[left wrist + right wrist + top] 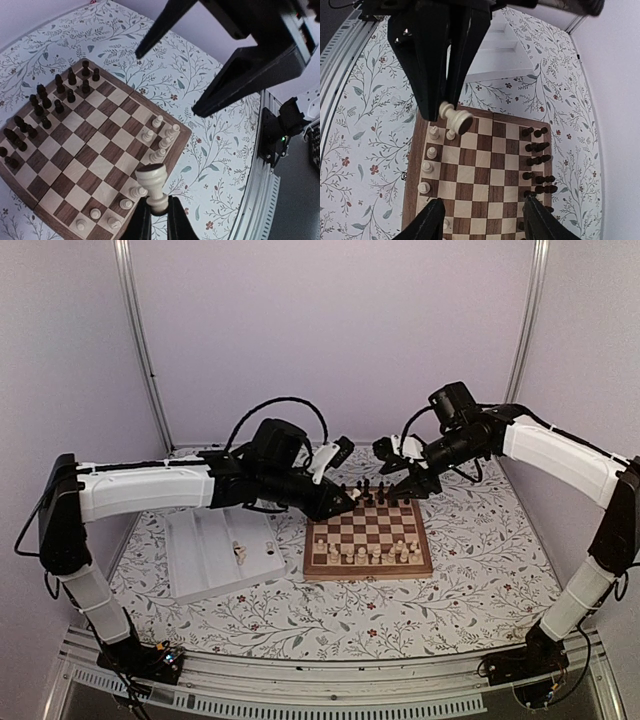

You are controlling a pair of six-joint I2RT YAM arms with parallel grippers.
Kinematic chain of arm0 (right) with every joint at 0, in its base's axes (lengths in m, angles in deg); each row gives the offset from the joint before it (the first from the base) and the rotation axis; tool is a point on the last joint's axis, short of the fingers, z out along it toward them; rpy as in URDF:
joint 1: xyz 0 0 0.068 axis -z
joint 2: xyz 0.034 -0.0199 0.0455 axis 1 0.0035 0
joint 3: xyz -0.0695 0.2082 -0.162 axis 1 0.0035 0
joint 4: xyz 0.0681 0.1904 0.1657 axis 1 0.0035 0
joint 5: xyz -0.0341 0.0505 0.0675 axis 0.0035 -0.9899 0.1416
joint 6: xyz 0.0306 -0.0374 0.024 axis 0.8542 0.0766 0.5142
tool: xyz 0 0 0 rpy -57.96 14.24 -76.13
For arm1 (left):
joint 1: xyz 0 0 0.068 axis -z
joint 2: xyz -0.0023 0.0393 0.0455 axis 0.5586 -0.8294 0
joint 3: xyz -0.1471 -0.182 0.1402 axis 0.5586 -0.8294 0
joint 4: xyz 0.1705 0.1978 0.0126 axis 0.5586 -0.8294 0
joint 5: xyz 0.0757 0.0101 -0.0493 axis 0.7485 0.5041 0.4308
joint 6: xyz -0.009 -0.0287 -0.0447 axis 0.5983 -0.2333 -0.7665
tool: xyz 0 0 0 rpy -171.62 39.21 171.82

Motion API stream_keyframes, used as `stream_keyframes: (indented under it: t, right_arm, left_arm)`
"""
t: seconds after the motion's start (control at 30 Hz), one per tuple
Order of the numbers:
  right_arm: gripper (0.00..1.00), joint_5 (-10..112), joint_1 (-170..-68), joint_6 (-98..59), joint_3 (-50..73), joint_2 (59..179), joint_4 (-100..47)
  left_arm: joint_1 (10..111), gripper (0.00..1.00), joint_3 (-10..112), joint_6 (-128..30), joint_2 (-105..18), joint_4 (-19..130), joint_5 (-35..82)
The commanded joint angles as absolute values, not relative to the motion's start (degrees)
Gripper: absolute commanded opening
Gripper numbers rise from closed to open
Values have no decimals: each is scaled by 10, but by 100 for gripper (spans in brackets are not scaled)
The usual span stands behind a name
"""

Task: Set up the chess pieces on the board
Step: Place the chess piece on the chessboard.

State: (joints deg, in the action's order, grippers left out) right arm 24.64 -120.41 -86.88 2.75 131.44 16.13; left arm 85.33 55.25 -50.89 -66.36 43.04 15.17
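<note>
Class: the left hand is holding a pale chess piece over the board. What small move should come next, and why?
Probably lower it onto an empty square among the pale pieces. The left hand is shut on a pale piece that hangs above the board, not yet set down, and gaps remain in the pale rows.

White-shelled arms [150, 490] with black joints, black cables [280, 405] looping.

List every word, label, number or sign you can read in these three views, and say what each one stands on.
None can be read: the board, the white tray and both arms carry no legible text in any view.
The small electronics at the arm bases are too small and blurred to show any.
</note>
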Motion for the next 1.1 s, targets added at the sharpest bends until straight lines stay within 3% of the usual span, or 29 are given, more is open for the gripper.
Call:
stream_keyframes:
  t: [0.0, 0.57, 0.93, 1.07]
  right_arm:
    - [56, 327, -1225, -941, 17, 1319, 140]
    - [46, 468, -1356, -1040, 10, 1350, 166]
    - [21, 499, -1372, -1058, 25, 1348, 169]
    - [10, 507, -1369, -1043, 33, 1348, 157]
  left_arm:
    - [842, 6, 583, -513, -694, 391, 91]
    - [837, 7, 606, -529, -730, 375, 1]
    - [835, 9, 611, -531, -735, 377, 0]
    - [835, 21, 612, -528, -729, 371, 20]
